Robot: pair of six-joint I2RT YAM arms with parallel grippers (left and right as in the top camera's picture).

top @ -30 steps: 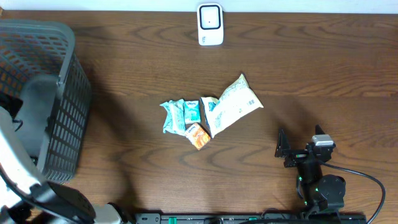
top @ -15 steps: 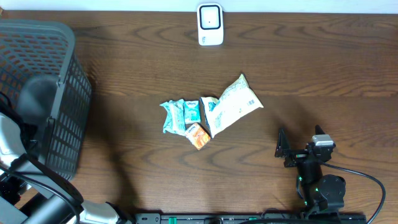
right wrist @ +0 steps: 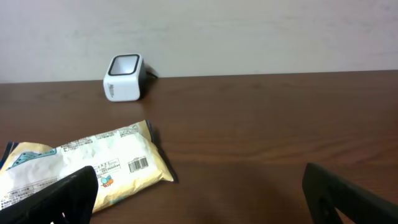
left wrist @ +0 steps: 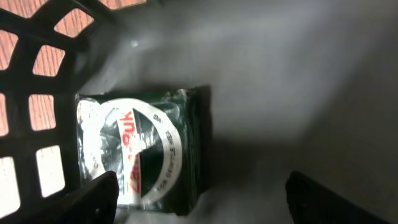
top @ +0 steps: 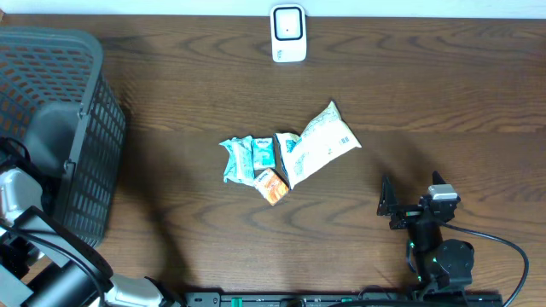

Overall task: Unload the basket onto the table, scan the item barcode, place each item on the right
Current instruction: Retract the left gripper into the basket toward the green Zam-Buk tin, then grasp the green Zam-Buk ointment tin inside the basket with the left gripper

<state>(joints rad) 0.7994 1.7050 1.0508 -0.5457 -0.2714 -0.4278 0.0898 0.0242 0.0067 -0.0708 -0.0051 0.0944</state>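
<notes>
Inside the grey basket (top: 81, 128), the left wrist view shows a dark green packet (left wrist: 143, 149) with a white ring label, lying on the floor against the mesh wall. My left gripper (left wrist: 202, 208) hovers open over it, and the left fingertip (left wrist: 93, 199) is by the packet's near edge. The white scanner (top: 288, 34) stands at the table's far edge. My right gripper (right wrist: 202, 205) rests open and empty at the front right. It faces a pale snack bag (right wrist: 87, 165) whose barcode (right wrist: 138, 164) faces up.
Mid-table, two teal packets (top: 247, 158) and a small orange packet (top: 271, 186) lie left of the pale bag (top: 317, 143). The basket's tall mesh walls (left wrist: 37, 93) close in on my left gripper. The right arm's base (top: 439, 260) is at the front edge.
My left arm has shifted at the basket's near side, its white link reaching into the basket. The right arm and the table items have not moved.
</notes>
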